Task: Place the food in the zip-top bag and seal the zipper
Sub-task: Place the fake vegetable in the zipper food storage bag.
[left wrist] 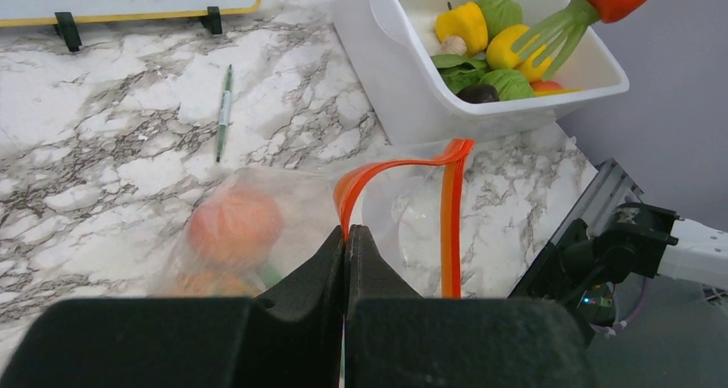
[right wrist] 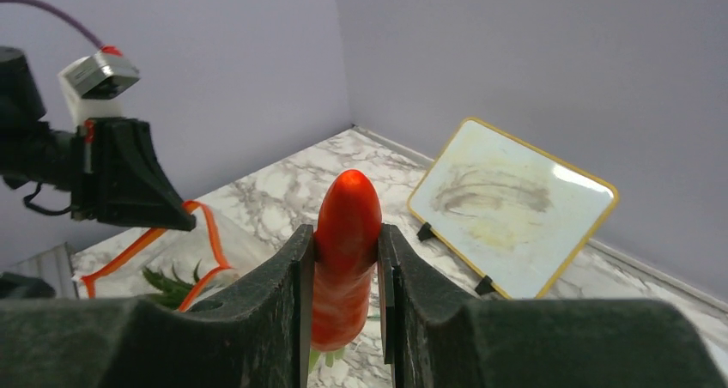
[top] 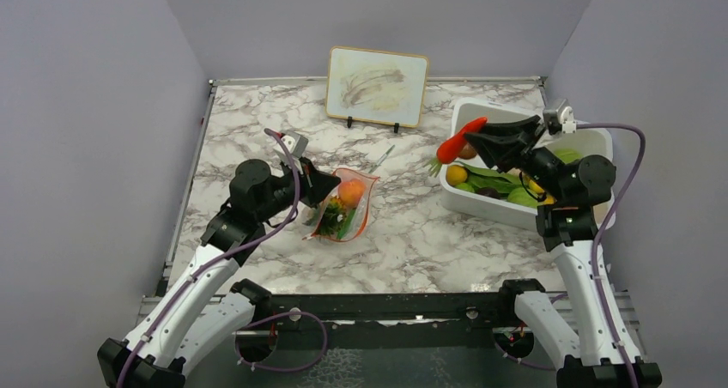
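the right gripper is clamped on a red-orange toy carrot, one finger on each side of its body. the rounded tip sticks out past the fingertips and the green stalks hang below them. in the top view this gripper is held in the air over the left wall of the white bin, with the carrot tilted and its green end lower, out over the marble table. the rest of the food lies in the bin: a yellow pepper, green leaves and an orange round fruit.

the left gripper has its jaws pressed together on the zipper, pinching the red-orange strip where it bends up from the mouth of the zip-top bag. the strip arches away from the fingertips, so the mouth stands open toward the bin. the bag rests on the table left of centre, well apart from the bin, and holds an orange fruit and some green leaves.

a thin pen lies on the table between the bag and the small whiteboard, which stands against the back wall.
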`<state>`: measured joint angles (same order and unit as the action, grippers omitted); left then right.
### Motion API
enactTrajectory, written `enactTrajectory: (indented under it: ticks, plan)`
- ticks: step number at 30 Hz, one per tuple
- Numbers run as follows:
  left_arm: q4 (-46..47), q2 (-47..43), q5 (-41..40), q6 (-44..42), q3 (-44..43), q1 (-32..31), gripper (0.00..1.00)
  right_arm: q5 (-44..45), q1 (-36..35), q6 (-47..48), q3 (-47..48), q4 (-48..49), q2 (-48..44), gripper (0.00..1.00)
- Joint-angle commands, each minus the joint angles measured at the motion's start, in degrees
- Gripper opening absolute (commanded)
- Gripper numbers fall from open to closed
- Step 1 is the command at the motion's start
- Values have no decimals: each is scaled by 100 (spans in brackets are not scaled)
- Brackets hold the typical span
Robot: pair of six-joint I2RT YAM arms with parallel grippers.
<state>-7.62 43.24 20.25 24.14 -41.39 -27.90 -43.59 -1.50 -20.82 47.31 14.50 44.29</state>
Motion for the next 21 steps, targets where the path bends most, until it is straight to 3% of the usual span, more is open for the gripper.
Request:
enactTrajectory:
  ticks: [1, 7, 21]
  plan:
    - [211, -13, 201, 164, -294, -22, 0, -787, -234, -150, -247, 1122, -64, 1]
    - [-299, 180, 66, 74, -683, -29, 0, -1321, -764, 137, -372, 1842, 58, 1]
    - [-461, 131, 295, 196, -607, -22, 0, -1789, -3256, 1882, -210, 2475, 795, 1]
